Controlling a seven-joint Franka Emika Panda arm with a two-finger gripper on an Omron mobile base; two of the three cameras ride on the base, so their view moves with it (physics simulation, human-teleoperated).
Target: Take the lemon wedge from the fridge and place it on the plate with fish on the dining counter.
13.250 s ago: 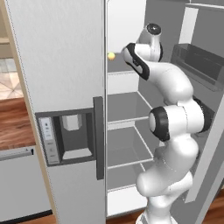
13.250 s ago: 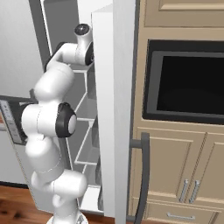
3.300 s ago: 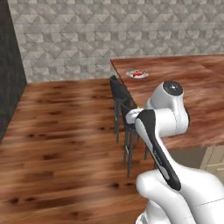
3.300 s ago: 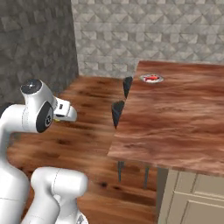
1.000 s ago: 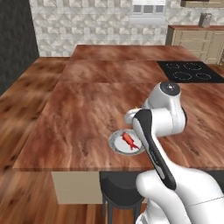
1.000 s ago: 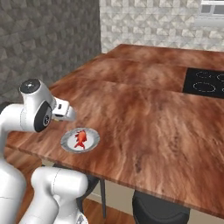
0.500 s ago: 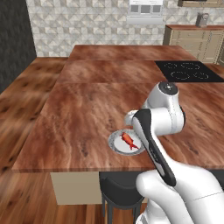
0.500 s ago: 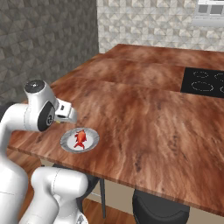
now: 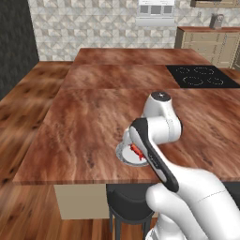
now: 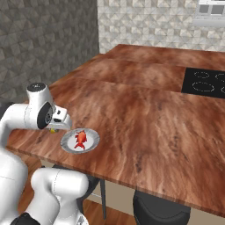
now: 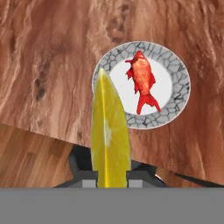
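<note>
Reddish-brown wood-grain counter (image 9: pixel 89 126) fills the kitchen's foreground, with patterned grey wall tile behind it. Nearest the base, a dark stool (image 9: pixel 126 206) stands tucked beneath the counter's near edge, just below the plate. At that near edge sits the plate with fish (image 10: pixel 80 141), a round pale plate with a grey mottled rim, and the red-orange fish (image 11: pixel 142 81) lies across its centre. The end effector (image 10: pixel 56 128) hangs just beside the plate, over the counter's near edge, with its jaws clamped on the lemon wedge (image 11: pixel 109 131). In the hand view the wedge stands edge-on as a narrow deep-yellow blade, overlapping the plate's near rim; it is held above the plate and does not rest on it. In the right base view only a small yellow fleck shows beneath the hand. Beyond the plate, bare wood grain runs on to a seam where a 2nd wood-grain top begins. Farther from the plate, a black cooktop (image 9: pixel 201 77) is set into that top. Farthest from the plate, beige cabinets (image 9: pixel 211 44) stand against the tiled wall.
</note>
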